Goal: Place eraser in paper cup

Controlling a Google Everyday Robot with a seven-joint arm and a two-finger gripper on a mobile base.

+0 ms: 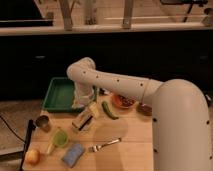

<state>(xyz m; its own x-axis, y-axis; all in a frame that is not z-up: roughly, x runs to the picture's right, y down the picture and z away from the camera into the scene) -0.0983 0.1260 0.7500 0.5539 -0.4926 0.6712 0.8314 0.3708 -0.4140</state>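
Observation:
My white arm reaches in from the right and bends down over the wooden table [125,150]. The gripper [81,103] hangs at the table's back left, beside the right edge of the green tray [57,94] and just above a pale yellowish block-like item [86,119] that may be the eraser. A small light-green cup [61,137] stands at the front left, apart from the gripper; it may be the paper cup. A metal cup [42,122] stands further left.
A blue sponge [73,154], a fork [105,145] and a yellow fruit [32,156] lie near the front edge. A green vegetable [108,110], an orange bowl [122,102] and a dark bowl [145,109] sit right of the gripper.

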